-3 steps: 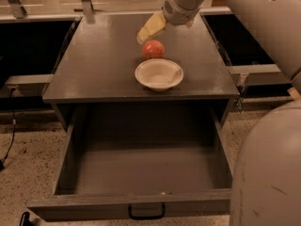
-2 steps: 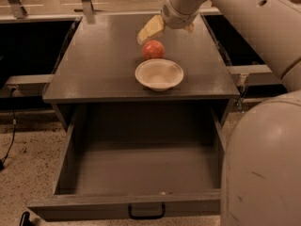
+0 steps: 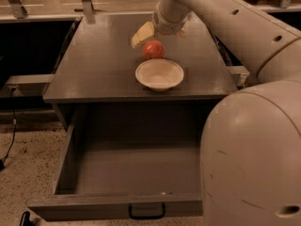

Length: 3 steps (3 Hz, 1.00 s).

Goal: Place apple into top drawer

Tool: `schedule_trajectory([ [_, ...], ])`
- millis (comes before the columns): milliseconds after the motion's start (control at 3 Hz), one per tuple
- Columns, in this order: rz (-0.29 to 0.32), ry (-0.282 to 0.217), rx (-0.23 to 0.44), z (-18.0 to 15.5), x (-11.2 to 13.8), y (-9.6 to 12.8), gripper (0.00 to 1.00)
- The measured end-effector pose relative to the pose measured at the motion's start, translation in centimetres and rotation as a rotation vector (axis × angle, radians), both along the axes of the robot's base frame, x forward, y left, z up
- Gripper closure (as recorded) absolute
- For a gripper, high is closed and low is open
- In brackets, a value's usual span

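The apple (image 3: 153,49) is red-orange and sits on the cabinet's flat grey top, just behind the white bowl (image 3: 159,74). My gripper (image 3: 161,35) hangs just above and behind the apple, open. One pale yellow finger (image 3: 142,34) shows up and to the apple's left; the other is mostly hidden by the wrist. The gripper holds nothing. The top drawer (image 3: 120,206) is pulled fully out below the cabinet top. It is a shallow grey box with a small black handle (image 3: 146,214) on its front, and nothing shows inside it.
The arm's large pale body (image 3: 254,154) fills the right foreground and hides the drawer's right side. Dark recesses flank the cabinet. A black cable (image 3: 11,135) runs down at the left over the speckled floor.
The gripper has come down and a little left, closer to the apple. The apple, bowl and drawer have not moved.
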<state>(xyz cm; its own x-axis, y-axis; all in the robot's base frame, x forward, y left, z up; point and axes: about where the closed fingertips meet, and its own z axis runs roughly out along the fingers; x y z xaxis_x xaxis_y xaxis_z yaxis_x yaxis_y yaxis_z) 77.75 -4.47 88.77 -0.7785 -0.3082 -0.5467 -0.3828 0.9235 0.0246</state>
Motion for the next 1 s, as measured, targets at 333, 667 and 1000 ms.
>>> schedule_trajectory([
  [333, -0.014, 0.018, -0.006, -1.6, 0.9, 0.5, 0.0],
  [667, -0.021, 0.031, -0.004, -2.9, 1.5, 0.7, 0.0],
  [1000, -0.017, 0.049, -0.007, -3.8, 1.8, 1.0, 0.16],
])
